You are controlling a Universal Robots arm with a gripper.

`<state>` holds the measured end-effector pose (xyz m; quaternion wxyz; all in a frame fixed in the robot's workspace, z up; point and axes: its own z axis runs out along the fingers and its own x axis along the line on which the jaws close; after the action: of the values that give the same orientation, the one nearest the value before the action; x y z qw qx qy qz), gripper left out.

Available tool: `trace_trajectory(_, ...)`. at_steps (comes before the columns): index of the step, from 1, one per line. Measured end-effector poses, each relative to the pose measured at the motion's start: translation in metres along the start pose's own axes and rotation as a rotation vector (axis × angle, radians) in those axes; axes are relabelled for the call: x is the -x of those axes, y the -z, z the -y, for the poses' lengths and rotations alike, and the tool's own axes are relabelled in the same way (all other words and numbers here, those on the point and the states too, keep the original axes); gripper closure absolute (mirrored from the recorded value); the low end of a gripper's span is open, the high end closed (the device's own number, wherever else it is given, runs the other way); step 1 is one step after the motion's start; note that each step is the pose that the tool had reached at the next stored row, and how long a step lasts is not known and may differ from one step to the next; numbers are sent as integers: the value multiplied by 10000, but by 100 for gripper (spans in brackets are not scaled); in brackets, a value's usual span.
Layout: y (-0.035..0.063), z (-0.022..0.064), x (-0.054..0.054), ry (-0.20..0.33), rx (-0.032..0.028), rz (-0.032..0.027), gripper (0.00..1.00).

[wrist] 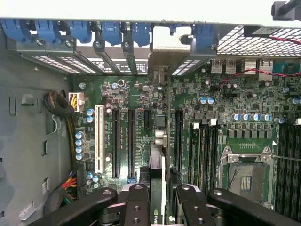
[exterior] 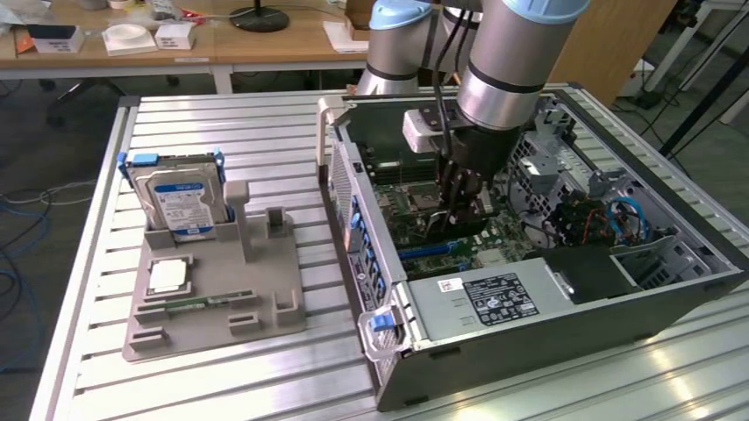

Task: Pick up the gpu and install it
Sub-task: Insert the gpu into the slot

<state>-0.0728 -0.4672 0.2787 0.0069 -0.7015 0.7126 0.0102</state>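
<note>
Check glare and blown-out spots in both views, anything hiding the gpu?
Exterior view: bright glare streaks on the slatted table; arm shades the open case interior. Wrist view: case top edge blown out white; motherboard evenly lit; gpu seen edge-on between the gripper jaws, unobscured by glare.

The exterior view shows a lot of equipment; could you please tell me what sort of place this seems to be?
Probably a robotics lab or workshop bench for computer assembly. An open computer case lies on a slatted metal table, a grey fixture holds a hard drive, and cluttered wooden desks stand behind.
</note>
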Motion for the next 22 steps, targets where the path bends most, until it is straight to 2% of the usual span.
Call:
trace_trajectory(17, -20, 0, 1, 0, -11, 0, 74)
trace_trajectory(22, -52, 0, 0, 1, -36, 23, 74)
